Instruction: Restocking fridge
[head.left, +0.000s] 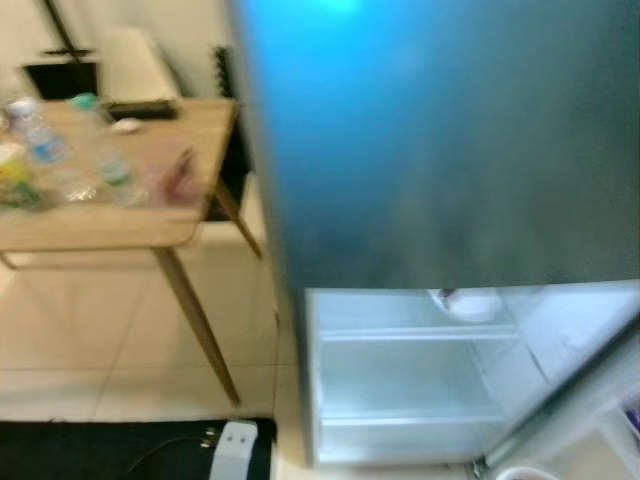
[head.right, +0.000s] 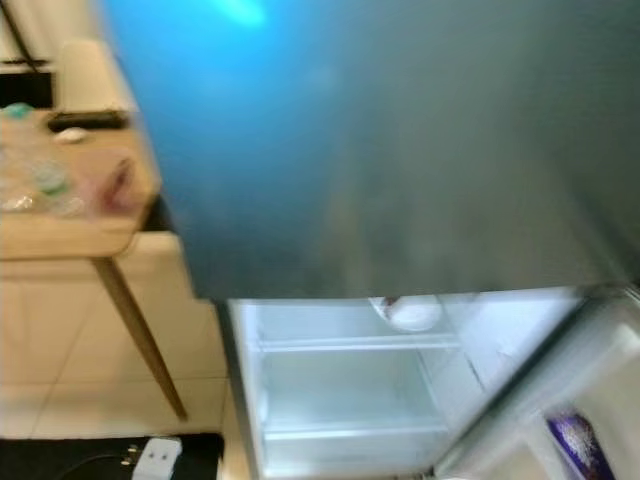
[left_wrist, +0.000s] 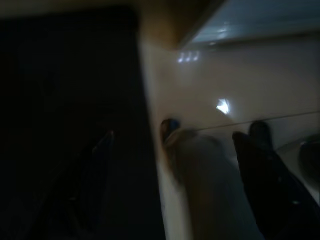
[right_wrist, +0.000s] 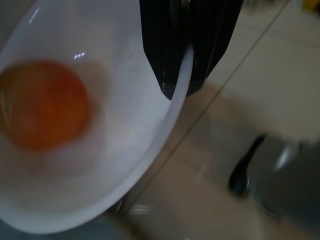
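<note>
My right jaws (right_wrist: 180, 85) are clamped on the white bowl's (right_wrist: 125, 150) rim; the open fridge compartment (head.left: 410, 380) lies ahead, below. Whether my left jaws (left_wrist: 175, 165) are apart, I cannot tell.

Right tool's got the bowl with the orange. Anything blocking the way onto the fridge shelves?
Nothing visible does. The fridge door stands open and the shelves look bare, apart from a white container at the top. The right tool clamps the bowl rim, orange inside.

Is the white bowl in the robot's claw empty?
No, the white bowl pinched at its rim by the right claw has a round orange thing lying inside it.
</note>
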